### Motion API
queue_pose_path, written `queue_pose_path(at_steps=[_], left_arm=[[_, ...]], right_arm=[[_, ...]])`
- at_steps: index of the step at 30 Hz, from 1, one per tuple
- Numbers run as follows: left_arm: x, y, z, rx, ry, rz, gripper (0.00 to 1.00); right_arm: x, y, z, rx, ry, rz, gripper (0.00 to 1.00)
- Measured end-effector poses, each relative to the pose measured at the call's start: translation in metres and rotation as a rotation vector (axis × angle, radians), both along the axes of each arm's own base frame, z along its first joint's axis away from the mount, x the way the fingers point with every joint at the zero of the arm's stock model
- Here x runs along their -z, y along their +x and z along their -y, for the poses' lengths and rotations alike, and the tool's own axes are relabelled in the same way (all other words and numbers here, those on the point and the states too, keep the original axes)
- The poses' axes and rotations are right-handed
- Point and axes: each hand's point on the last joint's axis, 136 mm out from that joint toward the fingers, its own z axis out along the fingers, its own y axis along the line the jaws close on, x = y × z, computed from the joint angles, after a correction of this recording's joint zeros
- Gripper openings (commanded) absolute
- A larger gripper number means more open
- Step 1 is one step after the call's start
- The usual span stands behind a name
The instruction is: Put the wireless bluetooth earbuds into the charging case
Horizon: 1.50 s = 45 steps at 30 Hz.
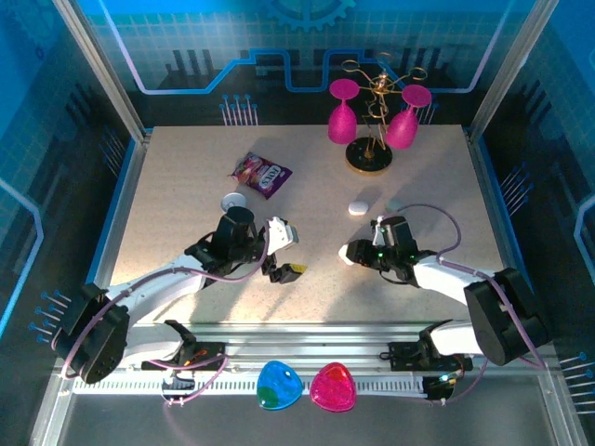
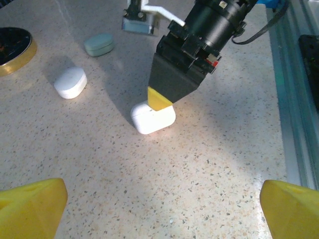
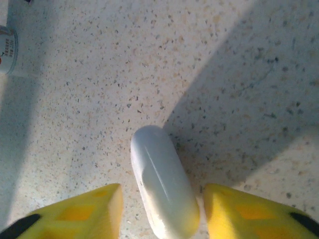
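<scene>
- Near the middle of the bench, on its right half, a white charging case lies flat on the speckled top, between the fingers of the right hand.
- From the right wrist, the charging case is a smooth rounded oblong with a faint seam along it. It lies lengthwise between the two yellow fingertips.
- The right hand is parted around the case rather than clamped on it. A strip of bench shows between the case and the finger on the left of that view, and the other finger is very close to it.
- From the left wrist, one yellow fingertip of the right hand stands down against the top edge of the case. I cannot tell from that view whether it touches.
- The left hand hovers just left of centre, well apart from the case, with its fingers spread wide and nothing between them. Its yellow tips sit at the bottom corners of the left wrist view.
- A second white case and a mint case lie farther back, side by side but apart.
- A purple packet and a white disc lie on the left half.
- At the back stands a gold glass stand with two pink glasses hung upside down on it.
</scene>
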Motion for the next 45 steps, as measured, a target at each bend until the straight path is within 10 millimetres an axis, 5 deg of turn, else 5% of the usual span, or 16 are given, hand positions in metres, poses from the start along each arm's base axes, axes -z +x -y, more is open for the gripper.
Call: queue_pose_path(at_steps=[5,9,13,21,29,33,39,45], left_arm=[[-0.004,0.026,-0.016,-0.16,-0.01,0.005,0.99],[-0.009,0.058,-0.058,-0.408,-0.053,0.02,0.99],[-0.012,0.077,-0.107,-0.662,-0.088,0.036,0.99],[0.0,0.083,-0.19,-1.039,-0.07,0.082,0.99],[0.061,0.073,-0.234,-1.17,0.013,0.057,0.99],[0.063,0.086,-0.25,-1.211,-0.01,0.057,0.99],[0.06,0.118,-0.258,-1.217,-0.098,0.045,0.99],[0.076,0.142,-0.262,-1.218,-0.126,-0.009,0.99]], right_arm=[[-0.023,0.004,0.012,0.007,-0.059,0.095,0.8],[-0.06,0.013,0.028,0.026,-0.144,0.251,0.94],[-0.091,0.021,0.052,0.058,-0.267,0.381,0.99],[-0.115,0.035,0.1,0.107,-0.515,0.541,1.0],[-0.069,0.047,0.127,0.138,-0.613,0.582,1.0],[-0.051,0.059,0.131,0.135,-0.639,0.595,1.0],[-0.048,0.082,0.135,0.144,-0.648,0.67,1.0],[-0.025,0.095,0.136,0.115,-0.622,0.653,1.0]])
